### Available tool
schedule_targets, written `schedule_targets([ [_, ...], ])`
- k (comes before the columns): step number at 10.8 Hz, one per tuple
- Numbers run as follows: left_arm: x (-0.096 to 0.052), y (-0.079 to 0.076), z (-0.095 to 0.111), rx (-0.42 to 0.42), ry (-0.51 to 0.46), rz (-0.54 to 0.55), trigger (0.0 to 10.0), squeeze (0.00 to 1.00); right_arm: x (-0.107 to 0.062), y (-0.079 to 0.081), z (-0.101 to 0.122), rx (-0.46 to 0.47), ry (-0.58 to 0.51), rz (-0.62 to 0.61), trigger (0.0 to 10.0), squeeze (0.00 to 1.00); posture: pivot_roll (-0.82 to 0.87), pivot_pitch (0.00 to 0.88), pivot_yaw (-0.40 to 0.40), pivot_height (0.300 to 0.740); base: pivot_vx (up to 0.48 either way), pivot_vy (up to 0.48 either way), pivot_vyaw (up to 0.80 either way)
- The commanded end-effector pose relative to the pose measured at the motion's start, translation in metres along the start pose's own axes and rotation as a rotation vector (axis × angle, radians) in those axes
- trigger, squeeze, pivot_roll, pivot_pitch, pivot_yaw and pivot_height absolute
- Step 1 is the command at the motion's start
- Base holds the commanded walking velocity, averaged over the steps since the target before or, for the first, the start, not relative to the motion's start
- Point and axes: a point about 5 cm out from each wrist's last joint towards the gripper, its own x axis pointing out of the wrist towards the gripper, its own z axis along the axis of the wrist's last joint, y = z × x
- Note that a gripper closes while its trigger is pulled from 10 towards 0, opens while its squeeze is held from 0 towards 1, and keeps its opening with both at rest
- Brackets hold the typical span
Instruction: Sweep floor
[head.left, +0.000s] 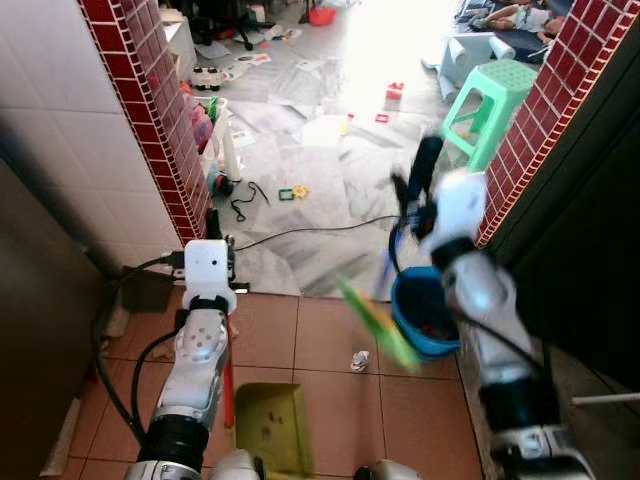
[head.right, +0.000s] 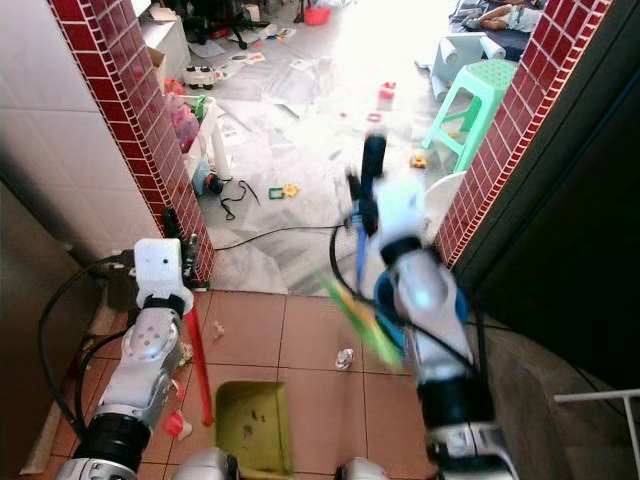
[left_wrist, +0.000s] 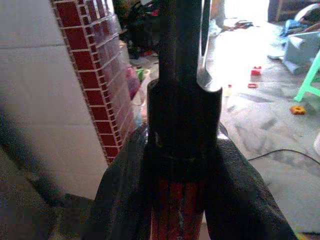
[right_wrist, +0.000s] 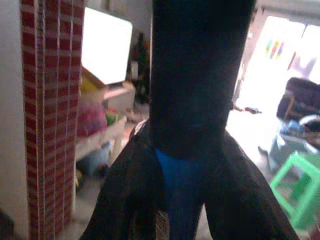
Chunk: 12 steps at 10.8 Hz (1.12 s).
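Left gripper (left_wrist: 182, 200): clamped round the red handle (head.right: 197, 365) of the dustpan; in the wrist view both black fingers (left_wrist: 125, 200) press against the shaft from either side.
Dustpan (head.right: 250, 420): yellow-green pan flat on the terracotta tile floor (head.right: 250, 330), at the near edge of the floor between the two arms, a few dark specks inside it.
Right gripper (right_wrist: 182, 200): closed on the blue handle (head.right: 358, 255) of the broom, the black fingers (right_wrist: 125, 190) hugging it, arm raised over the blue bucket.
Broom (head.right: 362, 322): green bristle head blurred, hanging tilted above the tiles just beside the bucket's rim.
Blue bucket (head.left: 425, 318): on the tiles at the right edge of the floor, against the red brick pillar (head.left: 520, 160).
Crumpled paper scrap (head.left: 359, 361): on the tiles, near the broom head, between dustpan and bucket.
Beyond the threshold: grey marble floor (head.left: 320, 190) strewn with papers and small toys, a black cable (head.left: 300, 233) running across it.
Green plastic stool (head.left: 490, 100): standing by the right pillar.
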Motion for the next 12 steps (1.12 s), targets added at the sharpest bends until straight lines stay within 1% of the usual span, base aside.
schedule_targets([
  [1, 0.004, 0.004, 0.001, -0.025, -0.004, 0.015, 10.0, 0.0, -0.004, 0.004, -0.002, -0.019, -0.014, 0.0, 10.0, 0.0, -0.05, 0.0, 0.013, 0.74, 0.0, 0.0, 0.0],
  [2, 0.006, 0.0, 0.003, -0.045, -0.017, -0.05, 10.0, 0.0, -0.012, 0.01, -0.016, 0.014, 0.033, -0.012, 10.0, 0.0, -0.05, 0.0, 0.02, 0.74, 0.0, 0.0, 0.0],
  [3, 0.007, -0.007, 0.002, -0.039, -0.018, -0.105, 10.0, 0.0, -0.016, 0.013, -0.024, 0.051, 0.067, -0.032, 10.0, 0.0, -0.06, 0.0, 0.026, 0.74, 0.0, 0.0, 0.0],
  [4, 0.009, -0.011, 0.001, -0.03, -0.012, -0.13, 10.0, 0.0, -0.017, 0.015, -0.027, 0.066, 0.08, -0.043, 10.0, 0.0, -0.06, 0.0, 0.032, 0.74, 0.0, 0.0, 0.0],
  [5, 0.012, -0.016, -0.003, -0.003, 0.027, -0.143, 10.0, 0.0, -0.018, 0.015, -0.03, 0.097, 0.091, -0.07, 10.0, 0.0, -0.06, 0.0, 0.04, 0.74, 0.0, 0.0, 0.0],
  [6, 0.014, -0.017, -0.001, 0.0, 0.021, -0.142, 10.0, 0.0, -0.018, 0.015, -0.03, 0.099, 0.089, -0.074, 10.0, 0.0, -0.06, 0.0, 0.043, 0.74, 0.0, 0.0, 0.0],
  [7, 0.017, -0.017, 0.0, 0.026, 0.019, -0.136, 10.0, 0.0, -0.019, 0.013, -0.029, 0.104, 0.086, -0.077, 10.0, 0.0, -0.07, 0.0, 0.045, 0.74, 0.0, 0.0, 0.0],
  [8, 0.018, -0.016, 0.001, 0.032, 0.005, -0.118, 10.0, 0.0, -0.021, 0.011, -0.029, 0.121, 0.095, -0.05, 10.0, 0.0, -0.07, 0.0, 0.044, 0.74, 0.0, 0.0, 0.0],
  [9, 0.017, -0.016, -0.001, 0.027, 0.013, -0.118, 10.0, 0.0, -0.022, 0.012, -0.031, 0.16, 0.115, -0.003, 10.0, 0.0, -0.07, 0.0, 0.042, 0.74, 0.0, 0.0, 0.0],
  [10, 0.018, -0.015, -0.003, 0.032, 0.013, -0.113, 10.0, 0.0, -0.023, 0.018, -0.032, 0.248, 0.146, 0.092, 10.0, 0.0, -0.08, 0.0, 0.04, 0.74, 0.0, 0.0, 0.0],
  [11, 0.018, -0.016, -0.004, 0.034, 0.011, -0.106, 10.0, 0.0, -0.025, 0.024, -0.032, 0.285, 0.164, 0.171, 10.0, 0.0, -0.08, 0.0, 0.037, 0.74, 0.0, 0.0, 0.0],
  [12, 0.018, -0.017, -0.004, 0.037, 0.01, -0.098, 10.0, 0.0, -0.025, 0.028, -0.031, 0.305, 0.169, 0.213, 10.0, 0.0, -0.08, 0.0, 0.037, 0.74, 0.0, 0.0, 0.0],
])
